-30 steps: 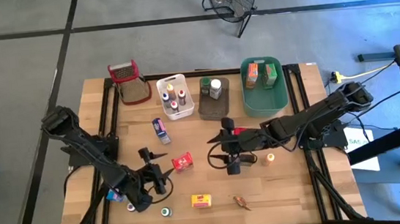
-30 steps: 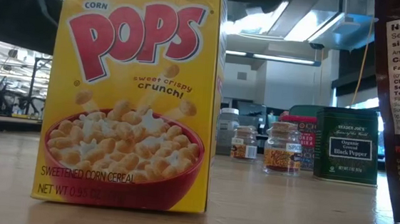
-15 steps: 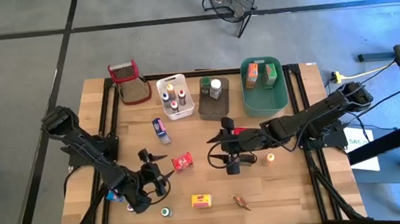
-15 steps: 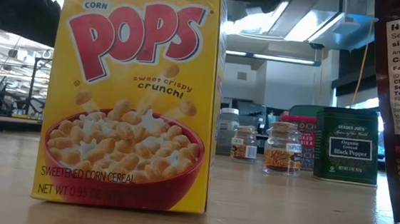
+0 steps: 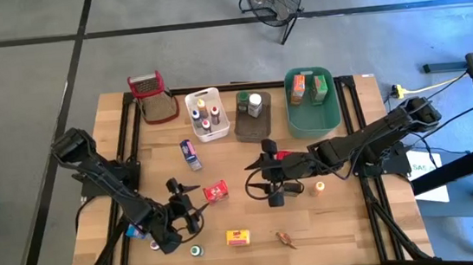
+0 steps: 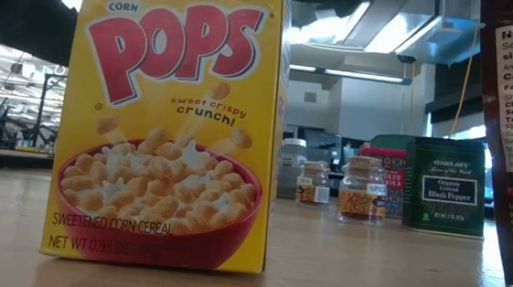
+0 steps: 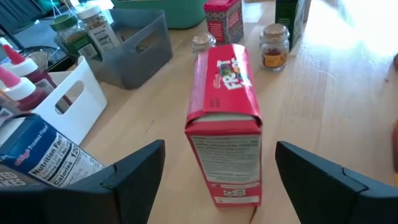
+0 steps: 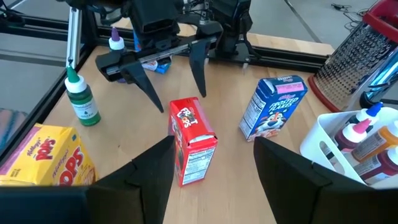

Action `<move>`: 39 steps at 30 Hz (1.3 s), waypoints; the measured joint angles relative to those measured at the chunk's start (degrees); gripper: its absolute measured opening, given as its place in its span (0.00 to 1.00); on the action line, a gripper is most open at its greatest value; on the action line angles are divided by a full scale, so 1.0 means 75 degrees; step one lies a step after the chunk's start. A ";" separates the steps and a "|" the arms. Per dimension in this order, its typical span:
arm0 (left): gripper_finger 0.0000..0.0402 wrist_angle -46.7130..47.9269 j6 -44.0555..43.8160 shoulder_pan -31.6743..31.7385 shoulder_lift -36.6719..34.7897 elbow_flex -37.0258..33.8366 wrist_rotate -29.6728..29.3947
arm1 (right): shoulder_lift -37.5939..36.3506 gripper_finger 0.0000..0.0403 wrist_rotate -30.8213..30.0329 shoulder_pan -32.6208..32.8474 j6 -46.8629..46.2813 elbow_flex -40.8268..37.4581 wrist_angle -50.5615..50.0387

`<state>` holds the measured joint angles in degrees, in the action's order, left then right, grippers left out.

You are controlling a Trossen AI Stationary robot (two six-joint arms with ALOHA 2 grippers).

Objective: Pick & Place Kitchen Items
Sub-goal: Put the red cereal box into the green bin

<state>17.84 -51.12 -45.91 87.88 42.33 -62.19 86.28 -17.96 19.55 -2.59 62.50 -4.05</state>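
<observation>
A small red cereal box (image 5: 215,191) lies on the table between my two grippers. My left gripper (image 5: 198,198) is open on the box's left; in the left wrist view its fingers (image 7: 138,171) stand either side of the box's near end (image 7: 225,165), apart from it. My right gripper (image 5: 248,182) is open on the box's right, and the box (image 8: 193,140) shows just ahead of its fingers (image 8: 146,177). Loose on the table are a blue box (image 5: 189,153), a yellow Pops box (image 5: 239,237), a green-capped bottle (image 5: 196,250) and a small orange jar (image 5: 319,187).
Along the far side stand a red-topped mesh grater (image 5: 153,97), a white tub (image 5: 206,114) of bottles, a brown tub (image 5: 253,113) and a green tub (image 5: 312,99) with boxes. A small brown item (image 5: 286,240) lies near the near edge. A pepper tin (image 6: 446,186) shows in the low view.
My left arm has edged a little toward the near edge and lower; its dark bulk still fills the low view's upper left corner. Both grippers have stayed open, and the red box has not moved.
</observation>
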 joint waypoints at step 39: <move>0.75 -0.1782 -0.1360 0.0228 0.2073 0.0000 -0.0716 | -0.0003 0.55 0.0831 0.0006 0.0469 0.0000 0.0014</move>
<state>4.47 -61.33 -44.21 103.43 42.33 -67.56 86.26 -11.73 19.59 0.93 62.50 -3.94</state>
